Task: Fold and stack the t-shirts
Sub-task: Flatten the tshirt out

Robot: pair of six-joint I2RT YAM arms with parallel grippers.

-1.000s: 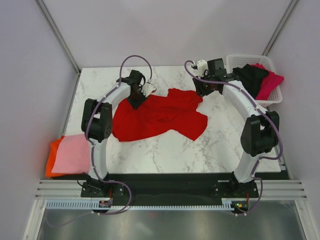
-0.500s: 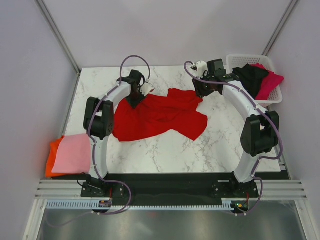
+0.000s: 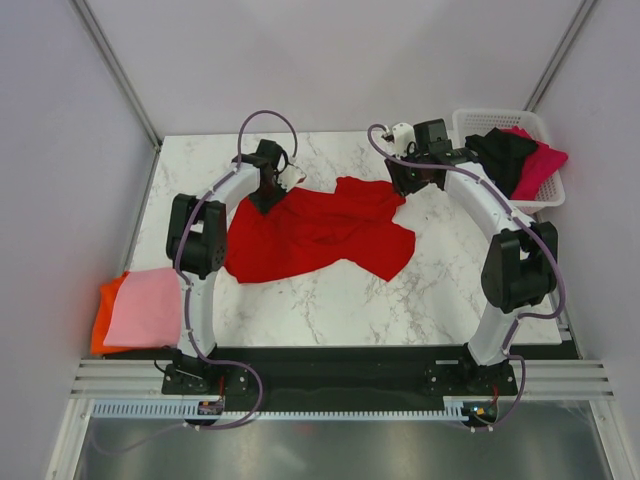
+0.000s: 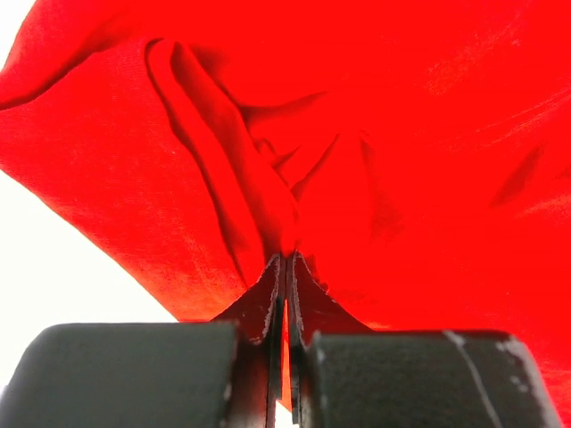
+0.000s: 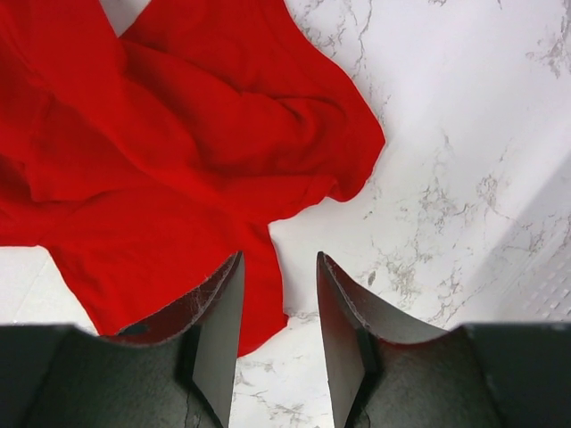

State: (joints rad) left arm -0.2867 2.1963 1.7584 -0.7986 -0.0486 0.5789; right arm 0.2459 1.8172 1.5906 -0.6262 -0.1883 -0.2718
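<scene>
Red t-shirt lies crumpled at the frame's centre; left gripper pinches a thin fold, right gripper gapes unladen. That slim pinch may slip, leaving cloth bunched.

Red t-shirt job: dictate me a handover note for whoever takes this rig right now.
Left gripper: shut on the red t-shirt, far-left edge.
Right gripper: open, empty, at its far-right edge.
Done: pink t-shirt folded on orange t-shirt, near-left edge of the table.
To do: red t-shirt lies crumpled mid-table; black t-shirt and magenta t-shirt are in the basket.
</scene>
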